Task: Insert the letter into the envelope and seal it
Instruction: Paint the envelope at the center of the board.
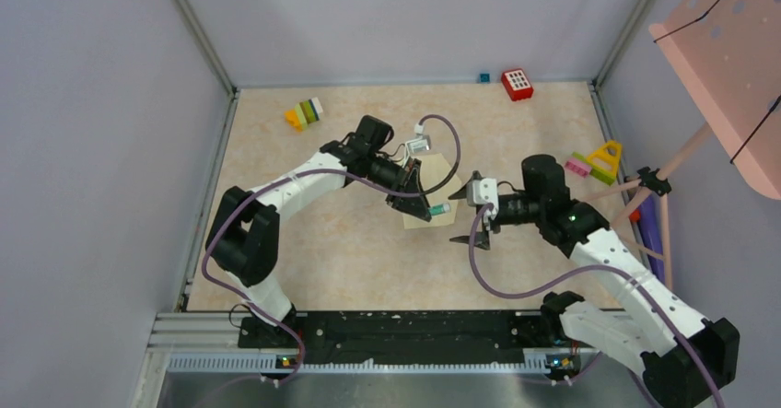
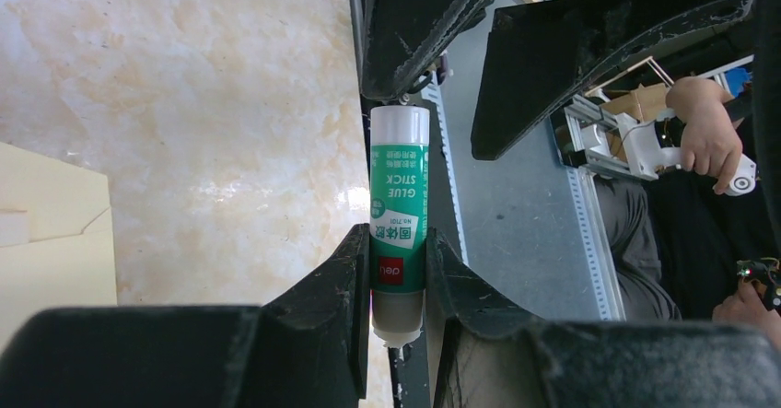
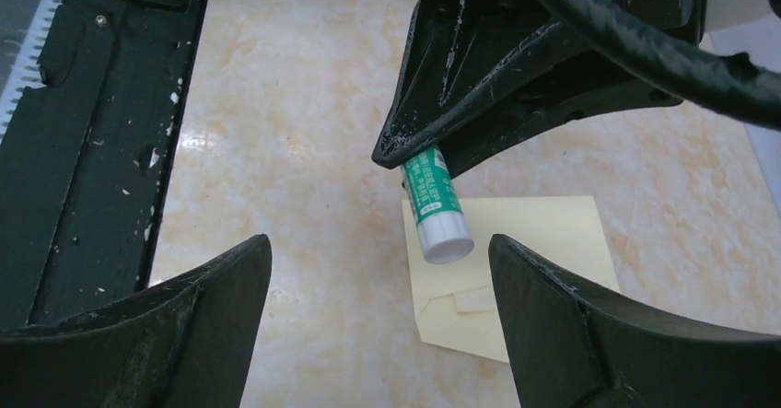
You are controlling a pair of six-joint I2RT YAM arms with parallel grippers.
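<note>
Envelope [image 3: 530, 238] lies flat on the table [image 3: 276, 104], with the glue stick [image 3: 433, 201] held over it.
Left gripper [image 2: 398, 251] clamps the stick's base end, its white cap pointing at the right gripper [image 3: 378, 242], whose jaws gape empty. Probably the handover step: square the right jaws on the cap end and grip the stick before the left lets go.

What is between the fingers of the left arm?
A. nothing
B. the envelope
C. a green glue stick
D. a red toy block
C: the left wrist view shows the green glue stick clamped between the left fingers.
</note>
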